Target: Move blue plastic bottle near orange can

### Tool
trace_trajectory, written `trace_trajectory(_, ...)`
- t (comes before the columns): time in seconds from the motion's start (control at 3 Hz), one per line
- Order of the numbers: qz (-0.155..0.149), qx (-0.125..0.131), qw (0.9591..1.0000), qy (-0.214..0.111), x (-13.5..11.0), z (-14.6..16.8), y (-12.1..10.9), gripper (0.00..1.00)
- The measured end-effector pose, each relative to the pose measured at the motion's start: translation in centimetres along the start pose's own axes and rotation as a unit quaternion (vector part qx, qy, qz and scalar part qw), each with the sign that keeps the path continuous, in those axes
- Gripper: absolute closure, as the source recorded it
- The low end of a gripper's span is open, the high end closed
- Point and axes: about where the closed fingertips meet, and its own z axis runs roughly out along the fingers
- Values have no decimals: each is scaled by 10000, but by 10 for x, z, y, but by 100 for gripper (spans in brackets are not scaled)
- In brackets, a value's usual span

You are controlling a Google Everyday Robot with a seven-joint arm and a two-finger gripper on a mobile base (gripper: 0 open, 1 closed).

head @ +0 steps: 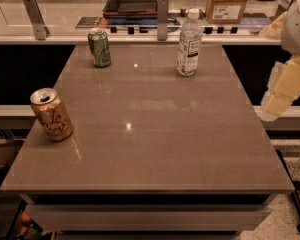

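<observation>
The blue plastic bottle (189, 43) is clear with a white cap and a white label. It stands upright at the far right of the brown table (155, 134). The orange can (52, 115) stands upright at the table's left edge, nearer to me. My gripper (276, 96) hangs off the table's right side, at about mid-depth. It is well apart from the bottle and holds nothing that I can see.
A green can (99, 47) stands at the far left of the table. Behind the table runs a counter with a dark tray (132, 3), a cardboard box (228, 3) and two metal posts (162, 18).
</observation>
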Motion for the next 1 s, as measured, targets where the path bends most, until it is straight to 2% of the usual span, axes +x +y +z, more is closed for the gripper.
trace_trajectory(0.33,172,201,9988,-422,-2,13,-36,0)
trace_trajectory(0.67,475,503,9930,-962,-8,29,-68,0)
trace_trajectory(1.0,833,813,9818,-1502,-18,47,-94,0)
